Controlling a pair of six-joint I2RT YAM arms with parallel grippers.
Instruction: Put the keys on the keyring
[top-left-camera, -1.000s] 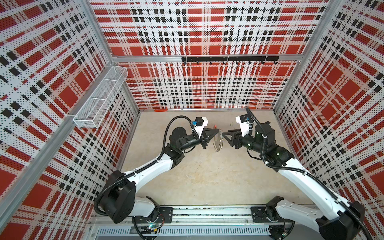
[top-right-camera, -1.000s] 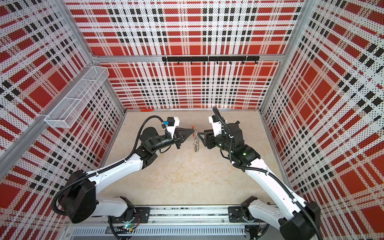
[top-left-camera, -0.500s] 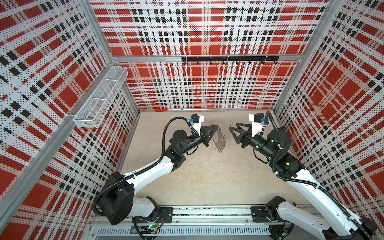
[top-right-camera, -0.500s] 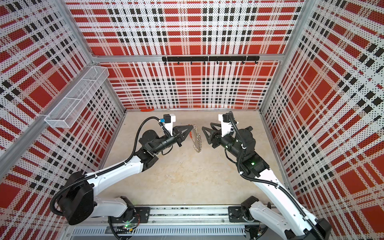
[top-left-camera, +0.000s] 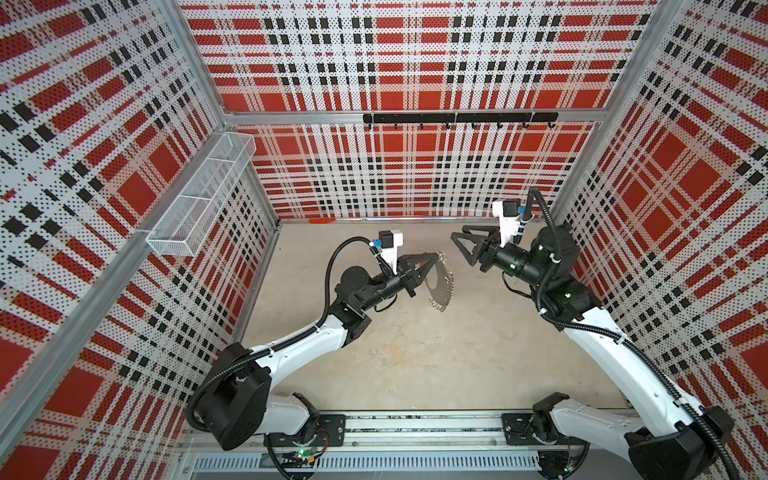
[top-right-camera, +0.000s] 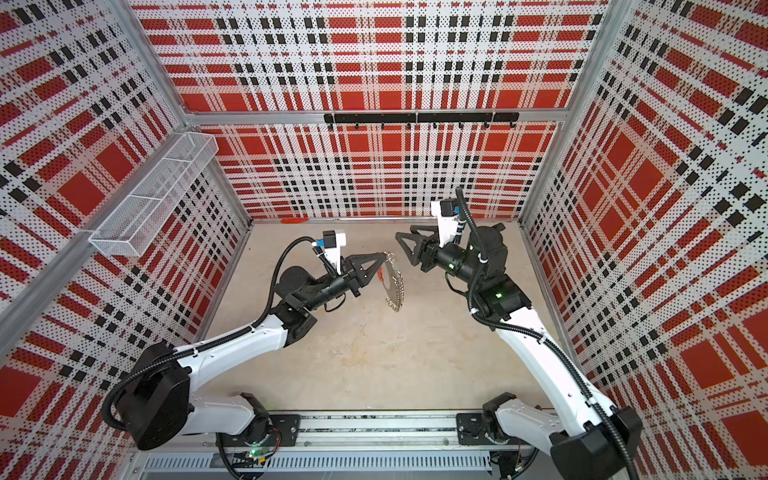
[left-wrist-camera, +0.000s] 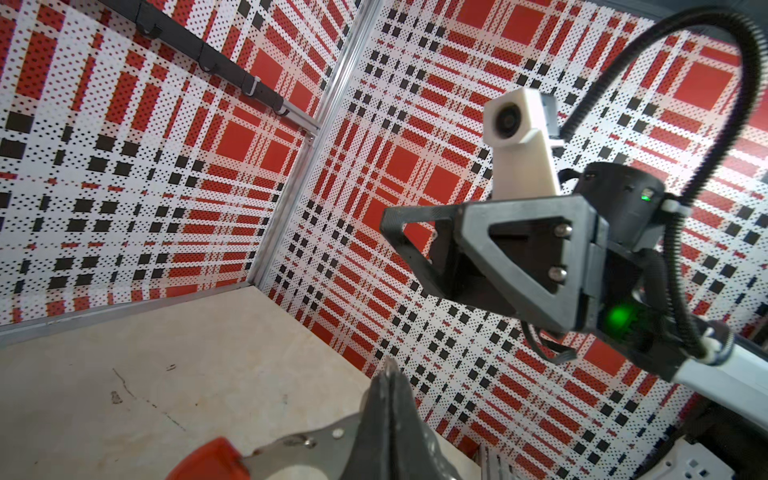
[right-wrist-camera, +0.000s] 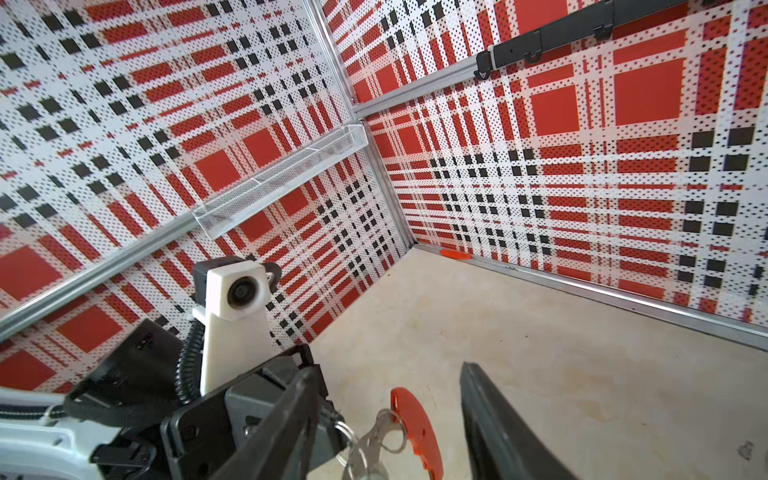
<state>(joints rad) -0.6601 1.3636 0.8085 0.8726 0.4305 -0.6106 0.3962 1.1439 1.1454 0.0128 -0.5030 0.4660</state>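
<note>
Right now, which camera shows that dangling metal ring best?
A top view: the whole keyring hangs from the shut left gripper. Both wrist views catch only a sliver of it, beside an orange tag.

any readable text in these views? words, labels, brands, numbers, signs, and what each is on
No text can be read in any view.
red tag on the keyring: plain face, no print.
wrist camera housing: plain white, no brand mark.
hook rail: no lettering.
green light on the right arm: a lamp only, no label visible beside it.
</note>
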